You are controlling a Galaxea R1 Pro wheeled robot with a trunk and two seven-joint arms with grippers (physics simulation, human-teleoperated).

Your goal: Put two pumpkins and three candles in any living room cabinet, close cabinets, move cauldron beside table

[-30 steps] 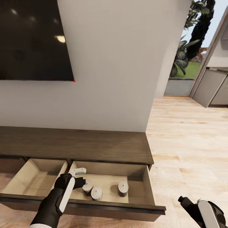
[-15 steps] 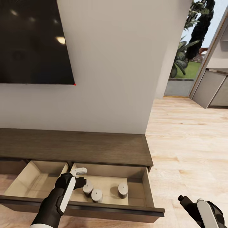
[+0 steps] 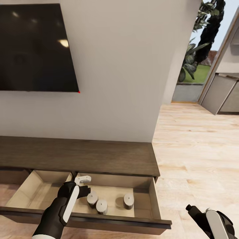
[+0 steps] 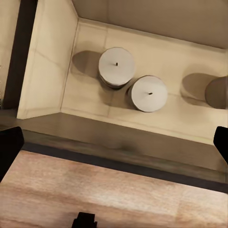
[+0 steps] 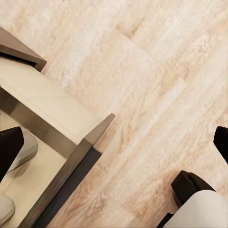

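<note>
Three candles [image 3: 101,206] are sitting in the open cabinet [image 3: 99,159] drawer. Your left gripper [image 3: 87,186] is hovering above, jaws spread, empty; right gripper's [image 3: 190,209] jaws also spread. Next, I'd guess: fetching pumpkins, shutting drawers.

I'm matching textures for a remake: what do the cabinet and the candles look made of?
The cabinet looks like dark brown matte wood: streaky grain on top, with pale beige, plain-looking drawer liners. The candles look like off-white matte wax, probably: stout cylinders, each with a dark wick dot in the left wrist view.
</note>
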